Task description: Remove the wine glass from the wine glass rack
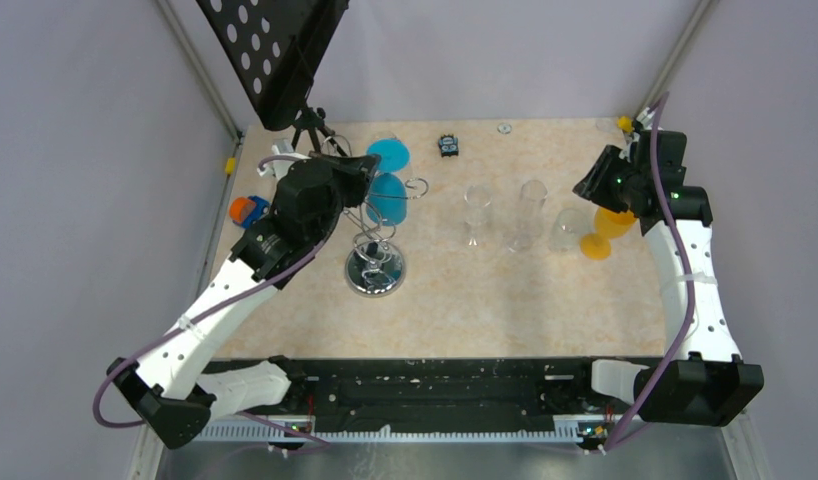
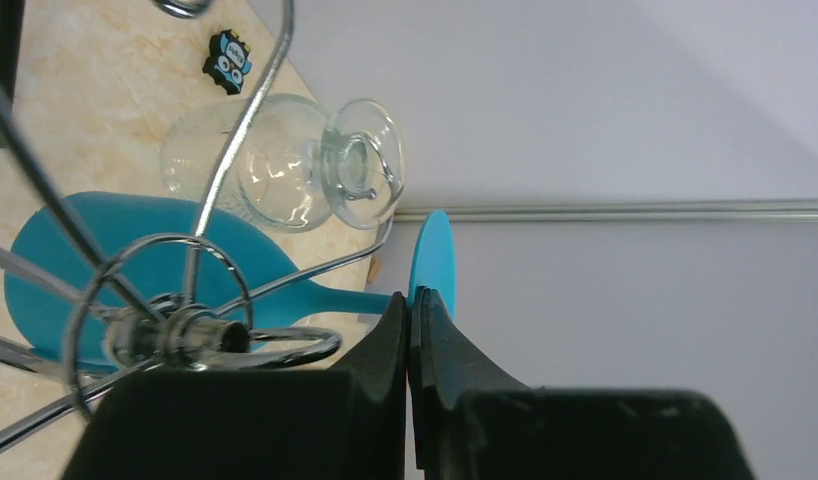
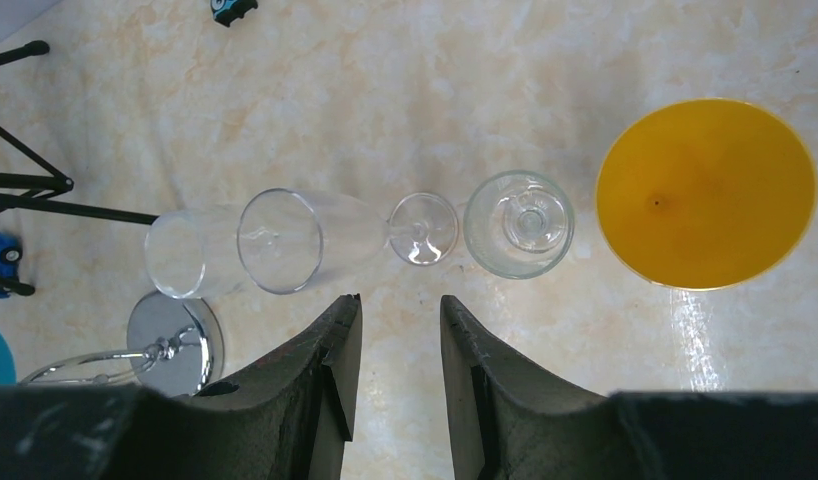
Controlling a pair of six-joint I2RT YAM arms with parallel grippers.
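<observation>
The teal plastic wine glass (image 2: pixel 135 215), hung on the silver wire rack (image 2: pixel 170 335), is pinched at its stem by the closed left gripper (image 2: pixel 410 305); the right gripper (image 3: pixel 397 330) is held part-open, empty.

Nothing legible to call out here, no words, brands or numbers. The small black-and-blue item (image 1: pixel 447 146) at the far side of the table (image 1: pixel 545 290) shows blue and white marks, too small to read.
</observation>
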